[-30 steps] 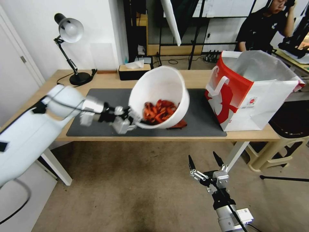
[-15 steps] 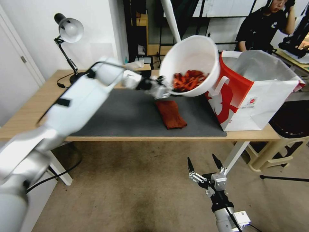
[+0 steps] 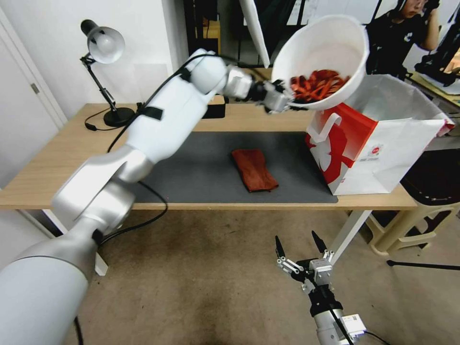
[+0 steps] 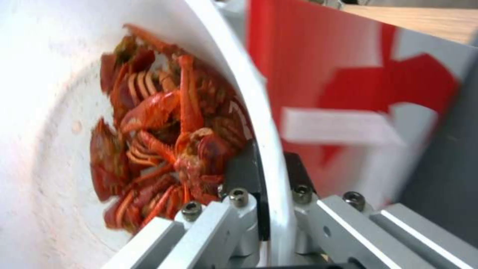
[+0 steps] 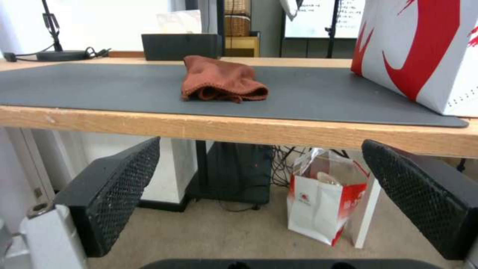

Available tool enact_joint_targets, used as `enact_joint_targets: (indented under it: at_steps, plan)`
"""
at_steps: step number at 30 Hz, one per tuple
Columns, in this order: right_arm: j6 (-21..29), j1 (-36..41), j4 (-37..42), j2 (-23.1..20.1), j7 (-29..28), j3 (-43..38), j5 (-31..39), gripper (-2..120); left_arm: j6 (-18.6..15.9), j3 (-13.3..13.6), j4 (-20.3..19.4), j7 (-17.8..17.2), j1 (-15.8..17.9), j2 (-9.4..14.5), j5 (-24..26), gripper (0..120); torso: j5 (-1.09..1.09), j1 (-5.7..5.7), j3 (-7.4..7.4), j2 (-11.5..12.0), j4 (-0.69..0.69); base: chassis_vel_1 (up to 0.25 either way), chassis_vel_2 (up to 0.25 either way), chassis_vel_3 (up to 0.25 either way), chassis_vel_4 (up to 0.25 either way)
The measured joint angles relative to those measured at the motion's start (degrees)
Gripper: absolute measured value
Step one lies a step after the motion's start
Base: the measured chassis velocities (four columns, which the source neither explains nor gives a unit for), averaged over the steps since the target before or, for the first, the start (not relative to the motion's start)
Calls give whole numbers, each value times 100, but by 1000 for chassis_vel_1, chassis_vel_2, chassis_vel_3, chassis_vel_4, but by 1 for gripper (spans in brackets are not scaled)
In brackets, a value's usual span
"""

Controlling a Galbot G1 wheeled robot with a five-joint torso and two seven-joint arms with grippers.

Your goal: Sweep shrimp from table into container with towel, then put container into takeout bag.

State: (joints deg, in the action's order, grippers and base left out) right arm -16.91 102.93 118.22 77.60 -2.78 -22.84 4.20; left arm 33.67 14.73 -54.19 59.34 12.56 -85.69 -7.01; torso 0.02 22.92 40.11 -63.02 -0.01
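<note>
Fingers [image 4: 239,224] of the left gripper [image 3: 283,99] clamp the wall of the container [image 3: 322,52], one inside and one outside the rim, as the left wrist view shows. That grip carries the white bowl in the air, above and just to the robot's left of the open mouth of the takeout bag [image 3: 373,139], tilted toward the camera with the shrimp [image 3: 316,85] heaped against its lower wall. The right gripper [image 3: 301,254] hangs parked below the edge of the table [image 3: 57,158], fingers spread wide and holding nothing. The towel [image 3: 254,168] lies folded on the dark mat, well apart from the bag. Sweeping appears complete; the step in hand is judged to be carrying the bowl over the bag for lowering. To do it well, level the bowl before descent so no shrimp spill over the low side, centre it over the opening, and keep the near red wall and the white loop handle clear of the bowl's underside, since the bag is light and could tip or fold. Hold the clamp firm: a one-sided rim grip invites rotation under load. The bag's floor and inner depth are hidden from every view, the bowl's far rim is hard to separate from the background, and whether any shrimp remain on the mat behind the arm cannot be confirmed.
</note>
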Motion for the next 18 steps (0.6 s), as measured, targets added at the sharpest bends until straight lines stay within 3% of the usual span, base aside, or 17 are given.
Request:
enact_joint_targets:
  at_steps: [3,6,7,12,14,18]
  plan:
    - [0,-30,-14,9,1,18,0,100,53,-30,230,-94,126,-309,-127,0,0,0,0,0,0,0,0,0,0]
    - [0,-41,-22,18,3,34,0,100,81,-48,341,-138,186,-460,-180,0,1,0,0,0,-1,0,0,0,0]
    - [0,-51,-30,24,6,47,0,100,117,-70,487,-225,267,-638,-252,0,1,0,-1,0,-3,0,0,0,0]
    - [0,-53,-44,26,11,50,0,100,206,-150,733,-324,387,-709,-374,0,1,0,-1,-1,-2,0,0,0,0]
    - [0,-72,-54,24,12,49,2,100,288,-197,1000,-445,464,-701,-475,0,-4,0,0,0,4,0,0,0,0]
    - [0,-100,-68,30,13,45,8,100,364,-113,1160,-576,477,-684,-487,0,-3,1,0,0,2,0,0,0,0]
